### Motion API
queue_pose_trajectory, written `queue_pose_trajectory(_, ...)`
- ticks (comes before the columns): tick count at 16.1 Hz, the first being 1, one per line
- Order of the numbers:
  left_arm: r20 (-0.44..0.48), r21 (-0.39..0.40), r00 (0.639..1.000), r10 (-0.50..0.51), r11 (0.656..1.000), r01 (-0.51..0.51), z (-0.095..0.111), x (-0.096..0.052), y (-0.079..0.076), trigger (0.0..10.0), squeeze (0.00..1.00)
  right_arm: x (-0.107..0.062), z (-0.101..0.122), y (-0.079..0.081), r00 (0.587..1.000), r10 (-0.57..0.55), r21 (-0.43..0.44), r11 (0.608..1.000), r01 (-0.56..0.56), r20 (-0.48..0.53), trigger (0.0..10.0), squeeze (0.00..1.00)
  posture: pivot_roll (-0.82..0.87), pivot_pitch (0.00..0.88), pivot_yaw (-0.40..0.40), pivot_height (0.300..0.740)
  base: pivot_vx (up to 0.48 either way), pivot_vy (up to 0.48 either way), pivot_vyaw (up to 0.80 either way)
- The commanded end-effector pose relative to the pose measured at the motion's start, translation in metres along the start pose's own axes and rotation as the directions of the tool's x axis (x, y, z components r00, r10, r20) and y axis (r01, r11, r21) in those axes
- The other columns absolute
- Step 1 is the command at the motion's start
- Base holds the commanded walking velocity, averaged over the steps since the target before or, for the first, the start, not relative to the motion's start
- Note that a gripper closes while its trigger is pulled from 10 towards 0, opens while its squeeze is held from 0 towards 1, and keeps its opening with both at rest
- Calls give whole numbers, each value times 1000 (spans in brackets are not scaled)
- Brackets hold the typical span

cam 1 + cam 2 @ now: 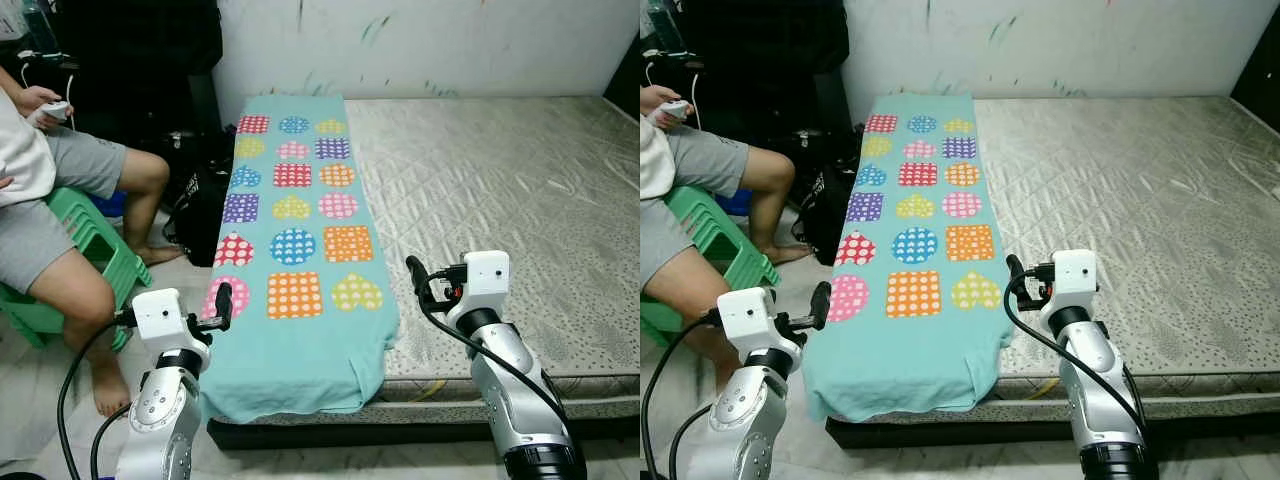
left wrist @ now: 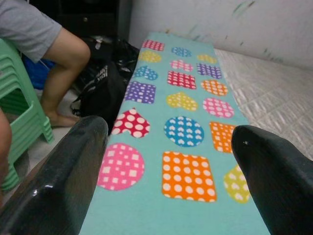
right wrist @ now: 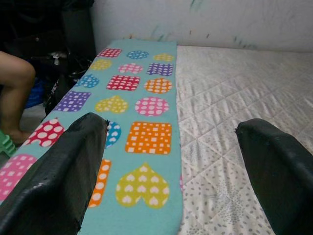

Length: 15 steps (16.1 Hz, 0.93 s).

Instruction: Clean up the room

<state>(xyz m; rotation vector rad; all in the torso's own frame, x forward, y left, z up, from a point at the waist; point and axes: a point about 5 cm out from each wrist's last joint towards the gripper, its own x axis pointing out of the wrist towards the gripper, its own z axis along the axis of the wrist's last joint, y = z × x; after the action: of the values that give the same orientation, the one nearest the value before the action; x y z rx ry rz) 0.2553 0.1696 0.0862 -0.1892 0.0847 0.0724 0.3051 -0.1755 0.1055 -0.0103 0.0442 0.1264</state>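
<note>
You're lined up over the teal patterned blanket (image 1: 295, 250) with left gripper (image 1: 222, 306) and right gripper (image 1: 415, 280) spread empty, so next pinch its near corners.

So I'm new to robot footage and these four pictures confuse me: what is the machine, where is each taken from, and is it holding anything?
It is a humanoid robot with two silver arms, each ending in a black two-fingered pincer. The two wide pictures come from its head camera, looking down. The two close-ups come from wrist cameras, looking out between each pincer's fingers. Before it lies a bare mattress with a turquoise blanket printed with coloured shapes along its left side. The left pincer and right pincer are both open and hold nothing. A person sits on a green stool beside a black bag.
</note>
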Motion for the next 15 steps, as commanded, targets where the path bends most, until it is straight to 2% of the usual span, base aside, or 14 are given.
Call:
queue_pose_trajectory(1, -2, 11, 1000, 2, 1000, -2, 1, -2, 2, 10000, 0, 0, 4, 2, 1000, 12, 2, 1000, -12, 10, 10000, 0, -67, 63, 21, 740, 0, 0, 0)
queue_pose_trajectory(13, -26, -17, 1000, 2, 1000, -2, -2, -4, 1, 10000, 0, -6, -4, 9, 997, 73, 8, 997, -73, -36, 10000, 0, -68, 75, 18, 740, 0, 0, 0)
queue_pose_trajectory(15, -29, -17, 1000, 2, 1000, -2, -3, -4, 1, 10000, 0, -6, -4, 8, 997, 71, 5, 997, -71, -38, 10000, 0, -68, 75, 18, 740, 0, 420, 0)
